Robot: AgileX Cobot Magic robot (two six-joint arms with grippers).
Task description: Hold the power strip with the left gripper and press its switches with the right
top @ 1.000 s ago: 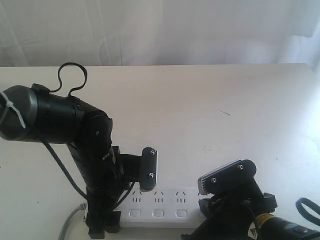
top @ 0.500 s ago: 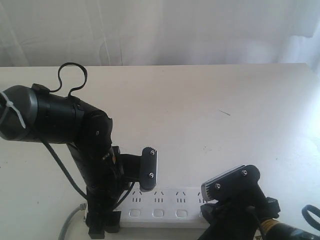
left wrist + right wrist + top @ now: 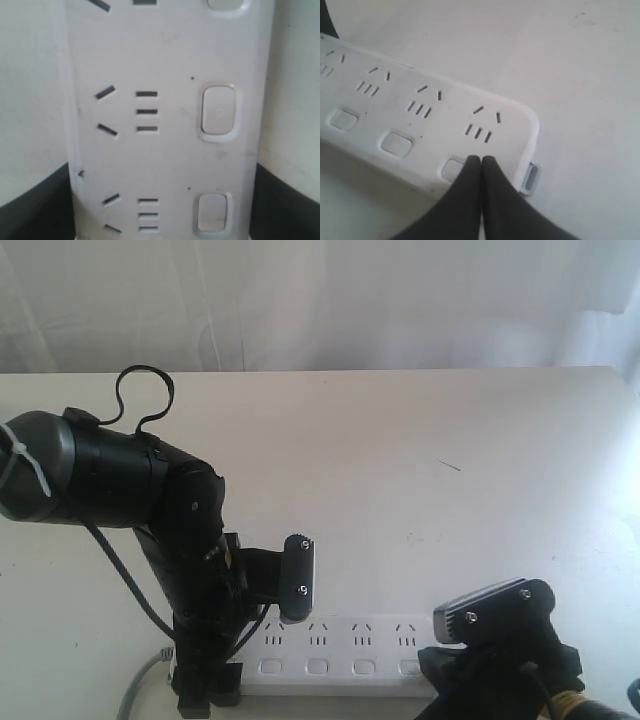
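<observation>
Power strip (image 3: 340, 650) lies flat at the bottom centre of the exterior view on the white table (image 3: 480, 460), its switches (image 3: 317, 667) in a row along the lower edge. At its left end the left gripper (image 3: 165, 210) is clamped across both long edges. At lower right the right gripper (image 3: 481, 160), fingertips pressed together, sits at the last switch.

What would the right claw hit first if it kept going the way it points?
Probably the end switch of the power strip: the right gripper, tips shut, points at that button's edge; contact is unclear.
</observation>
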